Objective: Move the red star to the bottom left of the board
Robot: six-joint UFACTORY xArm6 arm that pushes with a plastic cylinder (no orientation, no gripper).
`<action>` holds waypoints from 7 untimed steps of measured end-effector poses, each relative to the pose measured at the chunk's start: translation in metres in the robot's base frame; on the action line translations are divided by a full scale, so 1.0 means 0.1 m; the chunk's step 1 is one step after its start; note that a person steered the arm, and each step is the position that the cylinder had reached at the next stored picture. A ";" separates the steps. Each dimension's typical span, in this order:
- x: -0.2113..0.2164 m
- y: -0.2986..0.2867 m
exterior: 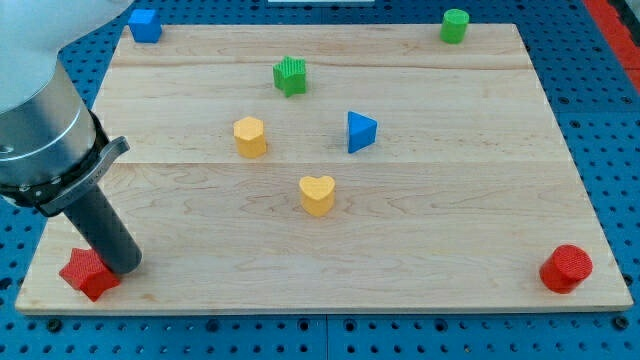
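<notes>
The red star (86,274) lies at the bottom left corner of the wooden board (450,220). My tip (124,268) rests on the board just to the right of the star, touching or almost touching it. The dark rod rises up and to the left from the tip into the grey arm body at the view's left edge.
A blue block (145,24) sits at the top left corner, a green cylinder (455,25) at the top right, a red cylinder (566,268) at the bottom right. Near the middle are a green star (290,75), a yellow block (250,136), a blue triangle (361,132) and a yellow heart (318,194).
</notes>
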State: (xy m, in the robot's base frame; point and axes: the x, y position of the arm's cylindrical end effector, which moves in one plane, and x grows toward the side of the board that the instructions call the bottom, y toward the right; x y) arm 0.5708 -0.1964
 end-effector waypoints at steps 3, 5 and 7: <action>0.13 0.13; 0.27 0.09; 0.27 -0.07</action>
State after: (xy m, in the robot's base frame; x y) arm 0.5976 -0.2036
